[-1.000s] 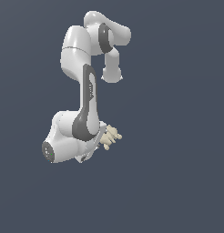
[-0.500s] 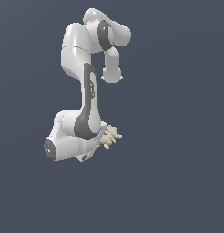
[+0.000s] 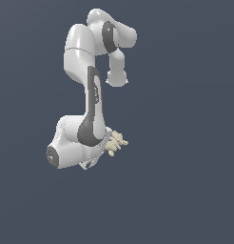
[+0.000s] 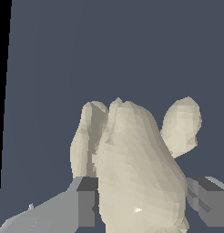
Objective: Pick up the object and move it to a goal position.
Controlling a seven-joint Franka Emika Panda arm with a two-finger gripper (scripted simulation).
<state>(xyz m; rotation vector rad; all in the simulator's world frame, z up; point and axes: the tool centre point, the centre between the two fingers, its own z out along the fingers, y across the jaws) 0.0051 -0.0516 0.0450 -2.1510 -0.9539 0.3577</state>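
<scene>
the object is clamped between the fingers of the gripper, so the grasp is judged done and the carry is in hand. in the exterior view the object is seen at the arm's low end, lobes pointing to that view's right. next, a steady move to the goal, which is not visible, is called for. against the earlier frames, almost nothing is changed.

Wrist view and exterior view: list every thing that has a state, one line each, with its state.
cream lumpy object: between the claw's two fingers, lobes sticking out beyond them.
claw: fingers on both sides of the object, apparently closed on it.
robot arm: bent down, claw end low beside the object.
</scene>
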